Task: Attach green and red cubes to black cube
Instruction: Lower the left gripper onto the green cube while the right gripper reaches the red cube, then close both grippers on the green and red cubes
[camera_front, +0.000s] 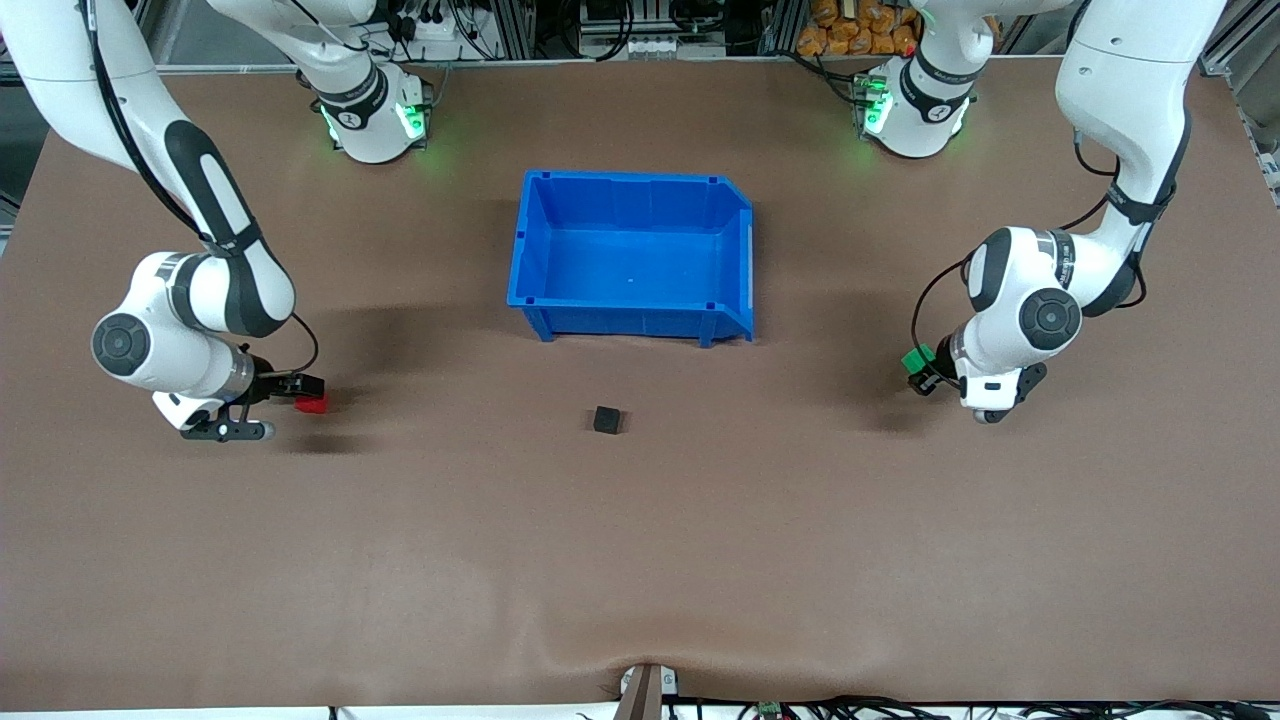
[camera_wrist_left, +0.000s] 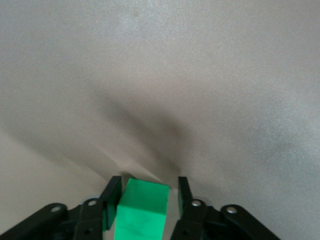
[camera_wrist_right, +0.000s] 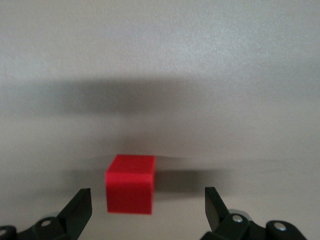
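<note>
The green cube (camera_front: 916, 358) sits on the table at the left arm's end. My left gripper (camera_front: 923, 374) is low around it. In the left wrist view the green cube (camera_wrist_left: 142, 210) lies between the fingers of the left gripper (camera_wrist_left: 148, 184); one finger touches it and a narrow gap shows at the other. The red cube (camera_front: 315, 404) rests at the right arm's end, partly between the wide-open fingers of my right gripper (camera_front: 290, 407). In the right wrist view the red cube (camera_wrist_right: 130, 184) is closer to one finger of the right gripper (camera_wrist_right: 147, 194). The black cube (camera_front: 607, 420) stands alone mid-table.
A large blue bin (camera_front: 620, 320) stands mid-table, farther from the front camera than the black cube, with nothing showing inside it. Brown table surface runs between the three cubes.
</note>
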